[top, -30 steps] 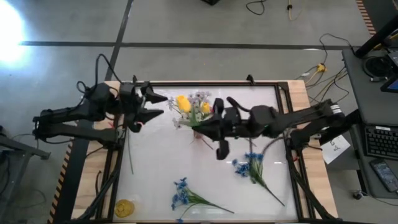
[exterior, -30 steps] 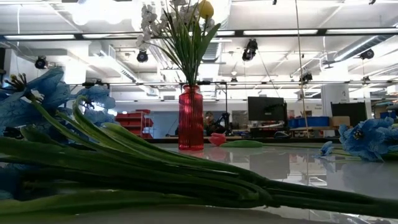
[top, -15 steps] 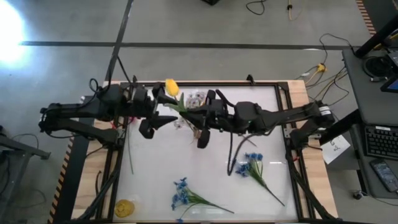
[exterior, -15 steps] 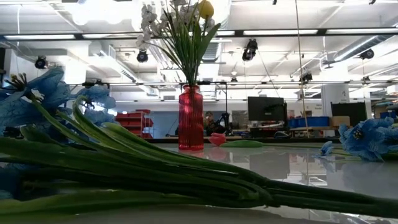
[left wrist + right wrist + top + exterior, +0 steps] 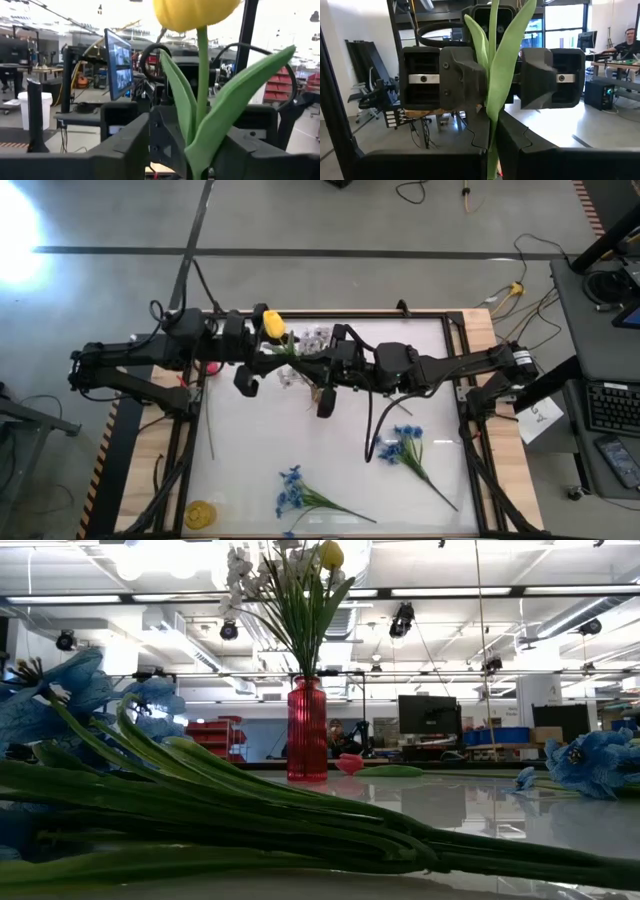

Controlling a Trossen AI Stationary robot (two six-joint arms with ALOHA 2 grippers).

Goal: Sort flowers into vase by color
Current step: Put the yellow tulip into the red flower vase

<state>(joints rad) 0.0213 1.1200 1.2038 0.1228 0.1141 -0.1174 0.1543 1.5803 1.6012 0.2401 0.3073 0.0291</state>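
My right gripper (image 5: 302, 366) (image 5: 491, 146) is shut on a yellow tulip (image 5: 272, 323) (image 5: 195, 12) high over the table's far middle. My left gripper (image 5: 260, 352) (image 5: 184, 146) faces it from the left, open. Its two fingers (image 5: 465, 75) stand on either side of the tulip's leaves (image 5: 505, 60); I cannot tell whether they touch. The red vase (image 5: 307, 730) stands on the table holding white sprays (image 5: 316, 335) and another yellow tulip (image 5: 330, 554). Two blue bunches (image 5: 400, 442) (image 5: 295, 490) and a red-pink tulip (image 5: 349, 763) lie on the table. My right gripper pinches the yellow tulip's green stem (image 5: 492, 127) below the leaves, between its two fingers (image 5: 447, 160). It comes at the stem about level from the table's right, fingers across it. The tulip is lifted clear, its bloom slanting toward the left arm.
The vase sits close under the right gripper. A small yellow object (image 5: 200, 513) lies at the near left corner. A thin stem (image 5: 210, 438) lies along the white tabletop's left edge. The blue bunch nearest the low camera fills that view's foreground (image 5: 250, 820).
My right gripper has carried the yellow tulip from beside the vase's bouquet toward the table's left and far edge. My left gripper has moved right to meet it, so its open fingers now stand on either side of the tulip. The vase and the lying flowers have stayed put.
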